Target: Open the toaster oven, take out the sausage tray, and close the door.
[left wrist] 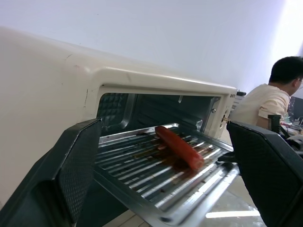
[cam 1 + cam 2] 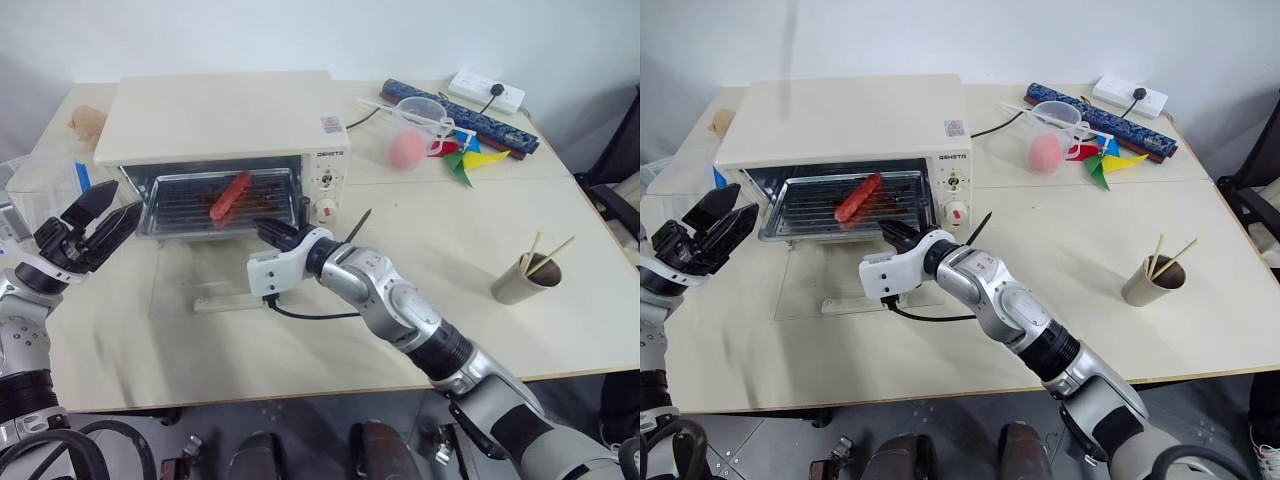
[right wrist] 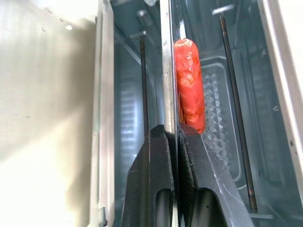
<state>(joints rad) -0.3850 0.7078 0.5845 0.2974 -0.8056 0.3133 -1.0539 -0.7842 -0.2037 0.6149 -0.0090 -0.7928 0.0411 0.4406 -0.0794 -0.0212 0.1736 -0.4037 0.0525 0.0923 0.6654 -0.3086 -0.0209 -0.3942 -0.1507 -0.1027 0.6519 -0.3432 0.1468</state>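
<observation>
The cream-white toaster oven [image 2: 220,115] stands at the back left of the table. Its glass door [image 2: 190,285] lies folded flat on the tabletop, bar handle [image 2: 225,303] nearest me. The silver sausage tray [image 2: 185,210] sticks partway out of the opening, and a red sausage [image 2: 231,194] lies across its ridges. My right gripper [image 2: 268,231] is shut on the tray's front rim near its right corner; in the right wrist view the rim [image 3: 168,71] runs between the closed fingers. My left gripper [image 2: 100,215] hovers open just off the tray's left end, touching nothing.
A clear plastic box [image 2: 40,185] sits at the table's left edge behind my left arm. To the right are a measuring cup [image 2: 425,120] with a pink ball, a pinwheel [image 2: 468,160], a power strip [image 2: 487,92] and a paper cup [image 2: 518,282] holding sticks. A person [image 1: 267,97] sits off to the right of the table.
</observation>
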